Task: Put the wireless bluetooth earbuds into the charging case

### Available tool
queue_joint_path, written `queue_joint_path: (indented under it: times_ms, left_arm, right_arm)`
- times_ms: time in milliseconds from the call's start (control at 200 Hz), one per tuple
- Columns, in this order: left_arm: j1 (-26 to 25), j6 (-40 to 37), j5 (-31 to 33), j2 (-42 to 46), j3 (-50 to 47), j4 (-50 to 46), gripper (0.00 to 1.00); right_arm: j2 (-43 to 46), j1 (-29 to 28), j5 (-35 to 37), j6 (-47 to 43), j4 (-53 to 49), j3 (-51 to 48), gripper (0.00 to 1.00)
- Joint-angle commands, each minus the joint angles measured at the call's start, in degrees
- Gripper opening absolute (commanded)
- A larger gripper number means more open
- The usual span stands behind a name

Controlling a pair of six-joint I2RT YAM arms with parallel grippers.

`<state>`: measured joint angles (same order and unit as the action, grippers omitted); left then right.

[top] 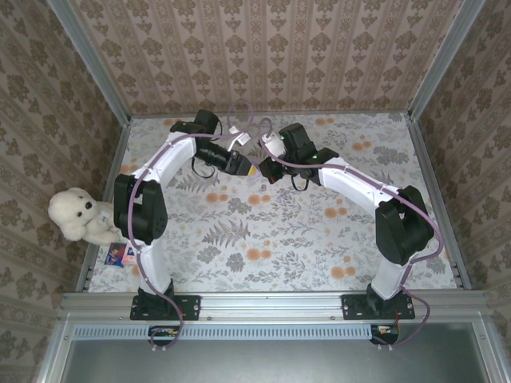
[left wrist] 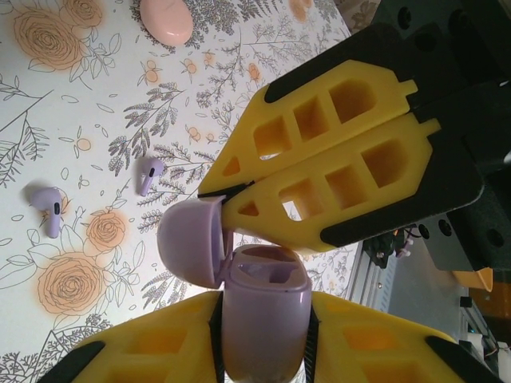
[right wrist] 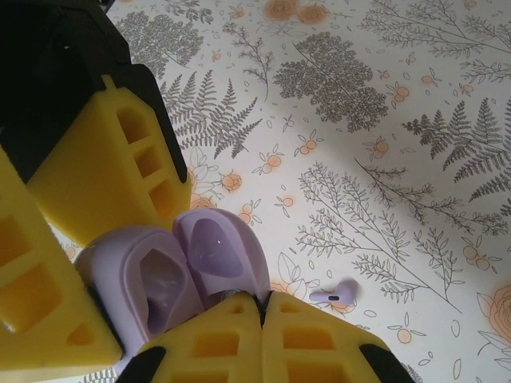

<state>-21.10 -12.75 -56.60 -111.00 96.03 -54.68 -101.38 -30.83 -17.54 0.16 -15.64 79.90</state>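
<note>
Both arms (top: 160,171) arch inward; left gripper (left wrist: 265,307) clamps charging case (right wrist: 160,279), right gripper (right wrist: 262,302) closed.

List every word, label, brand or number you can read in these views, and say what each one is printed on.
No text can be read in any view.
Printed card beside the plush bear: coloured print, too small and blurred to read.
Purple charging case: no marking visible on the faces shown.

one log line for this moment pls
left gripper: shut on charging case | lid: open | right gripper: shut, tips at lid | earbuds: two on table, not in case
</note>
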Motion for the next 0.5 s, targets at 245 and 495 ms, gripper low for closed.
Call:
queue_joint_path:
  times_ms: [245, 495]
  left_arm:
    - [0.4, -0.6, -2.9, 0.5, -2.1, 1.2, 0.14]
    - [2.7, 2.7, -4.1, 4.3, -7.8, 8.5, 0.08]
  right_arm:
    - [-1.4, -0.2, 0.7, 0.5, -0.3, 2.2, 0.08]
    - [2.7, 2.6, -3.6, 4.6, -0.1, 1.1, 0.4]
